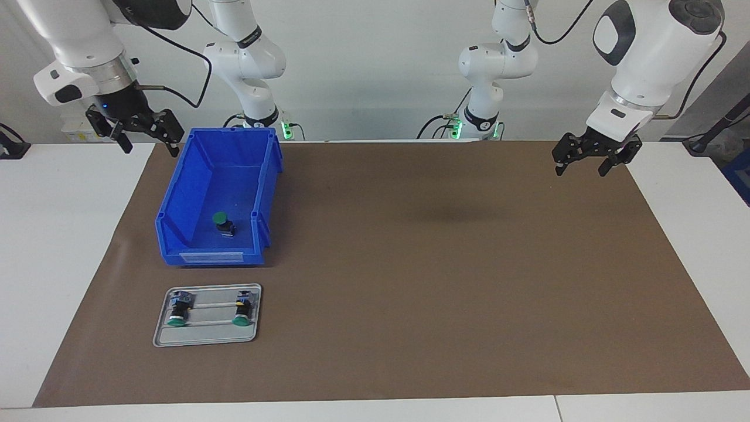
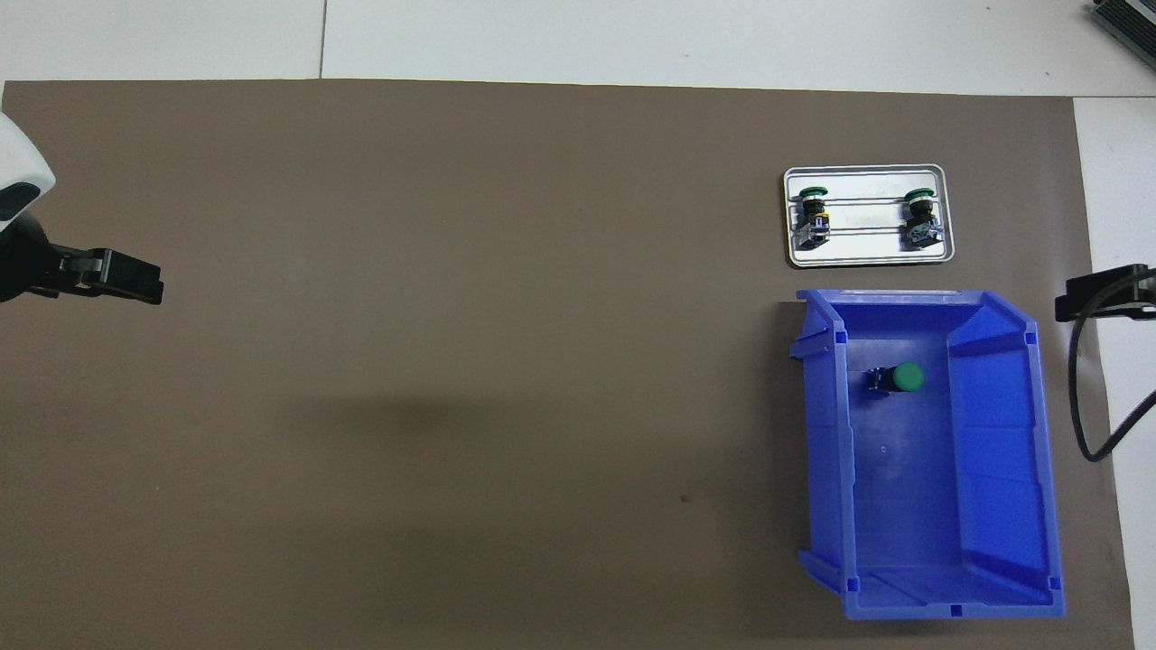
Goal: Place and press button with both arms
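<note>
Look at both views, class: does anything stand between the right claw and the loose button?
Only the blue bin's wall. The button lies inside the bin, and the open right claw hangs beside its corner nearest the tray. The bin is open on top, so nothing visible blocks a reach from above.

button (image 1: pixel 223 221) in bin (image 1: pixel 199 170), tray (image 1: pixel 170 337) beside bin

One camera looks from high across the table (image 1: pixel 375 410) toward the robots; another looks steeply down from their end. Both share the brown mat (image 1: pixel 410 264).
</note>
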{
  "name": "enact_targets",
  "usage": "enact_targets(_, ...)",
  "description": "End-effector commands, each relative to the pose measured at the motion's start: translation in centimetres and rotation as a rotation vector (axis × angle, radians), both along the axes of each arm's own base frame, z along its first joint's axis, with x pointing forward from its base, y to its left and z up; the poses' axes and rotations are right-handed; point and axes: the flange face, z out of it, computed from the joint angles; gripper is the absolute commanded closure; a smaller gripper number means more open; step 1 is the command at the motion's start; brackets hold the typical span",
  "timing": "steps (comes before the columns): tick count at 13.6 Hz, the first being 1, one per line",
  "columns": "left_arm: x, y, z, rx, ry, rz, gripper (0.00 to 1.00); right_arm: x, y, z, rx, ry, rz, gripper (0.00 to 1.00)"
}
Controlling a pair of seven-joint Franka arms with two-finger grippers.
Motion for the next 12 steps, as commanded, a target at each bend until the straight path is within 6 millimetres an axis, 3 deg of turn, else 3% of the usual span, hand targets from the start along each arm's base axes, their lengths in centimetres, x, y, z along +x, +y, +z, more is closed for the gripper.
enact_targets(1, -0.77, 0.1, 0.07, -0.006, -0.014, 0.01, 0.0, 0.29, 2.78, 0.28, 0.017, 0.005, -0.042, 0.0)
enact_targets(12, -0.77, 0.1, 0.15, -0.006, -0.016, 0.01, 0.0, 0.17, 3.74, 0.15, -0.02, 0.027, 0.022, 0.0)
